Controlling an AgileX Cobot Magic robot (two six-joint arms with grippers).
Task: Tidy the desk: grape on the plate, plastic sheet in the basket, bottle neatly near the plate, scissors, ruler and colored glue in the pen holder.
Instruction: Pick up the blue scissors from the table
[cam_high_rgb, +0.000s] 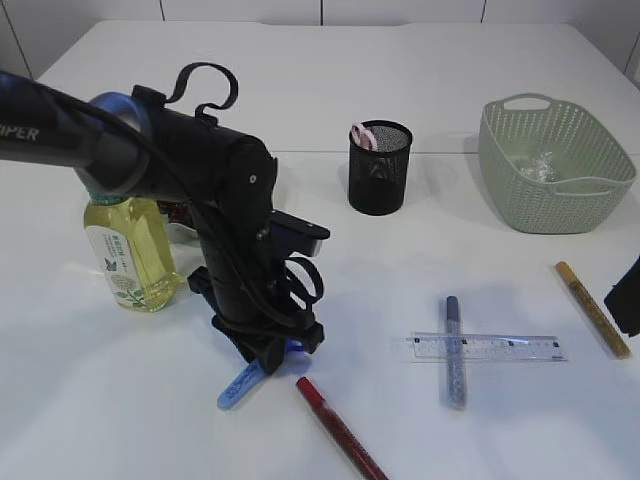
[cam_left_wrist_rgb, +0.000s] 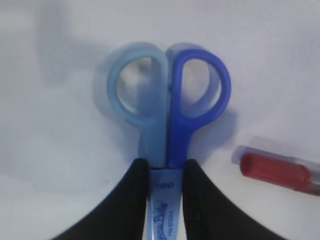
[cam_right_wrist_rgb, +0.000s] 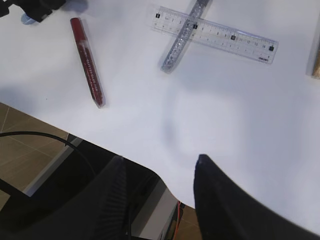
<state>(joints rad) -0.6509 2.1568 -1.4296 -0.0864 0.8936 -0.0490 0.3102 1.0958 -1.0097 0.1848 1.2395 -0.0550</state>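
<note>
My left gripper (cam_left_wrist_rgb: 166, 172) is shut on the blue scissors (cam_left_wrist_rgb: 167, 100), pinching the blade sheath just below the two handle loops. In the exterior view the scissors (cam_high_rgb: 240, 385) poke out under the left gripper (cam_high_rgb: 268, 352), low over the table. A yellow-filled bottle (cam_high_rgb: 130, 255) stands upright behind the left arm. The black mesh pen holder (cam_high_rgb: 380, 167) holds a pink item. The clear ruler (cam_high_rgb: 488, 347) lies under a blue glitter glue (cam_high_rgb: 454, 350). A red glue (cam_high_rgb: 340, 430) and a gold glue (cam_high_rgb: 592, 308) lie loose. The plastic sheet (cam_high_rgb: 540, 165) is in the green basket (cam_high_rgb: 555, 190). My right gripper (cam_right_wrist_rgb: 160, 162) is open and empty. Grape and plate are partly hidden.
The right gripper hangs over the table's front edge (cam_right_wrist_rgb: 165, 185), with floor and cables below. The red glue (cam_left_wrist_rgb: 280, 170) lies just right of the scissors handles. The left arm (cam_high_rgb: 200, 170) blocks the area behind it.
</note>
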